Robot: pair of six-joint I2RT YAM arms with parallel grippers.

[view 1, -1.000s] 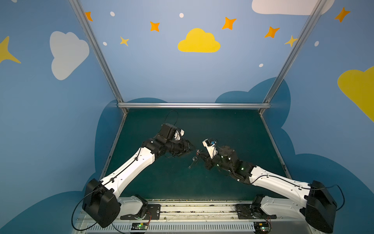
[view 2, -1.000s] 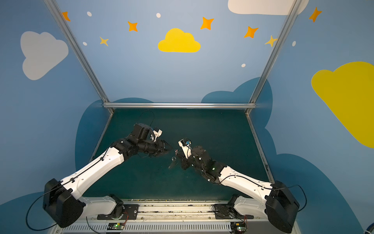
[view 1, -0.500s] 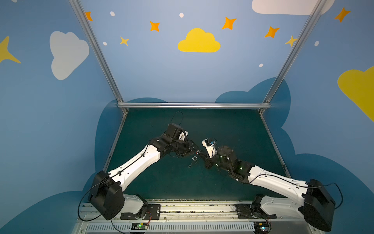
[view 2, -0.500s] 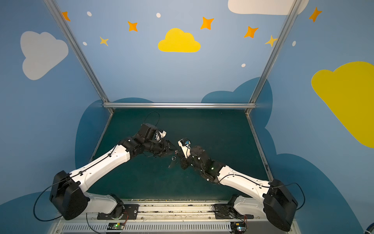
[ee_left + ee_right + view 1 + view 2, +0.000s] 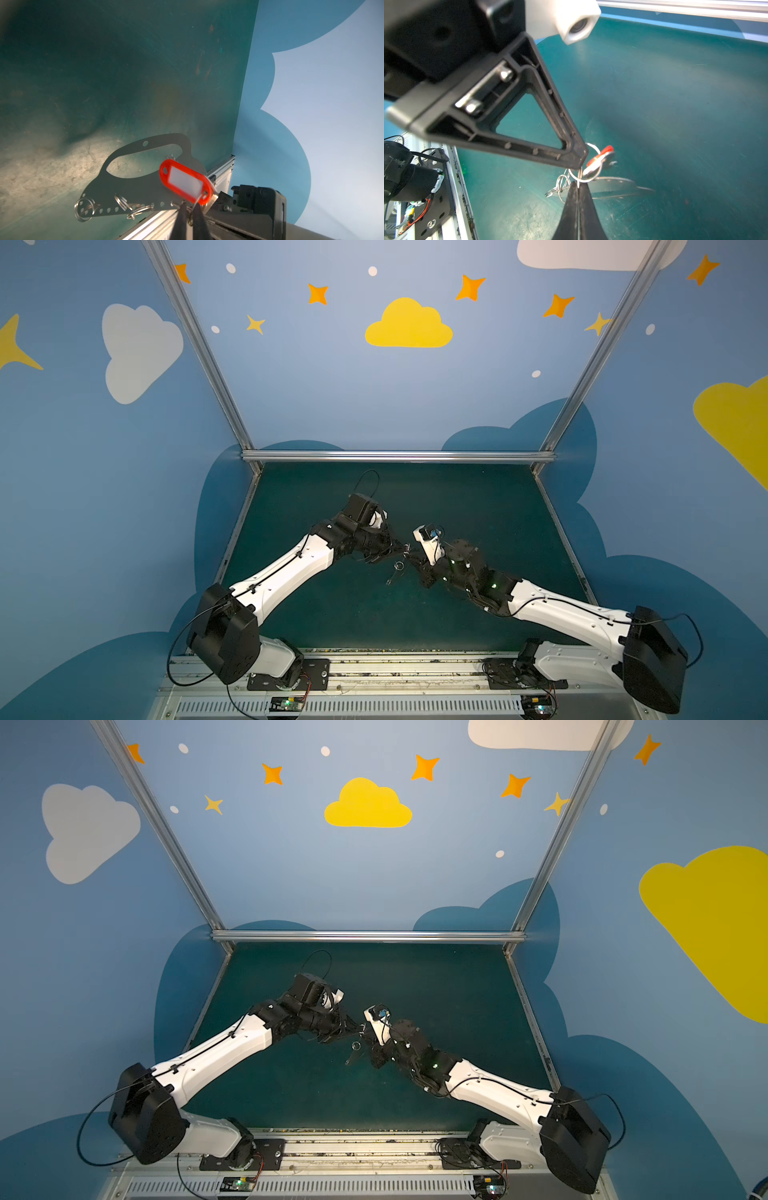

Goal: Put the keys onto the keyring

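Now the left claw (image 5: pixel 190 206) pinches the thin silver wire keyring (image 5: pixel 593 178); the right claw (image 5: pixel 578 184) grips a ring on the flat grey holed metal plate (image 5: pixel 128 187).

Flat grey plate (image 5: pixel 128 187), big oval cutout, row of small holes along one edge, about mid-surface. Dark green table surface (image 5: pixel 457 506), scuffed. Aluminium bar (image 5: pixel 395 456) along far edge. Blue walls, yellow cloud (image 5: pixel 407 325), orange stars. Metal rail (image 5: pixel 395 672) along near edge.
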